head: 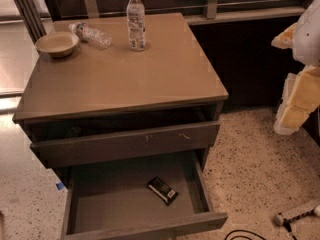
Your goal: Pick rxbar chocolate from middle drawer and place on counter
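The rxbar chocolate (162, 190), a small black bar with pale print, lies flat on the floor of the middle drawer (110, 199), right of its centre. That drawer is pulled far out at the bottom of the view. The counter (130, 79) is the grey-brown top slab above it. My gripper (298, 96), pale yellow and white, hangs at the right edge of the view. It is well to the right of the cabinet, above the speckled floor and far from the bar, and it holds nothing that I can see.
The drawer above, its front marked with small pale scratches (125, 145), stands slightly open and overhangs the back of the middle drawer. On the counter's far side are an upright water bottle (136, 21), a lying bottle (92, 34) and a tan bowl (57, 44). A pale tool (295, 215) and a cable lie on the floor at the right.
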`<state>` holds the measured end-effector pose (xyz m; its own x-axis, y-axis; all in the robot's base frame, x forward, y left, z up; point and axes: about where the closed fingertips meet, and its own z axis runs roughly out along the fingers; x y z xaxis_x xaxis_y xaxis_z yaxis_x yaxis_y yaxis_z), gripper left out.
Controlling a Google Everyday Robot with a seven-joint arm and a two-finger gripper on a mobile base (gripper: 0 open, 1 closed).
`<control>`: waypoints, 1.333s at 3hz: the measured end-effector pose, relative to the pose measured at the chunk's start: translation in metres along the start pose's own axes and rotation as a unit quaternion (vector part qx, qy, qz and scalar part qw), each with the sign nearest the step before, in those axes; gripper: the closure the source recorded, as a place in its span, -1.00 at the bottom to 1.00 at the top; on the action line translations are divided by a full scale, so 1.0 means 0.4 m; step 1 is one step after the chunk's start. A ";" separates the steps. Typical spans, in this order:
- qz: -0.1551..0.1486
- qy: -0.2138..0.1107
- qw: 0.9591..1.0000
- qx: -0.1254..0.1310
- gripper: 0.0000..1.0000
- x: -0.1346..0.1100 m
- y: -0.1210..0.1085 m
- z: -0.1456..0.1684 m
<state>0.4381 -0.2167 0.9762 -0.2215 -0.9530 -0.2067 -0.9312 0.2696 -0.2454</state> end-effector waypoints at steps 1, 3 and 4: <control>0.003 -0.002 1.000 0.000 -0.96 0.000 0.001 0.004; 0.076 -0.049 0.996 -0.019 -0.05 -0.018 0.043 0.133; 0.117 -0.102 0.986 -0.063 0.57 -0.061 0.117 0.320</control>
<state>0.4370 -0.1631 0.8483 -0.3840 -0.8155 -0.4331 -0.8926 0.4478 -0.0518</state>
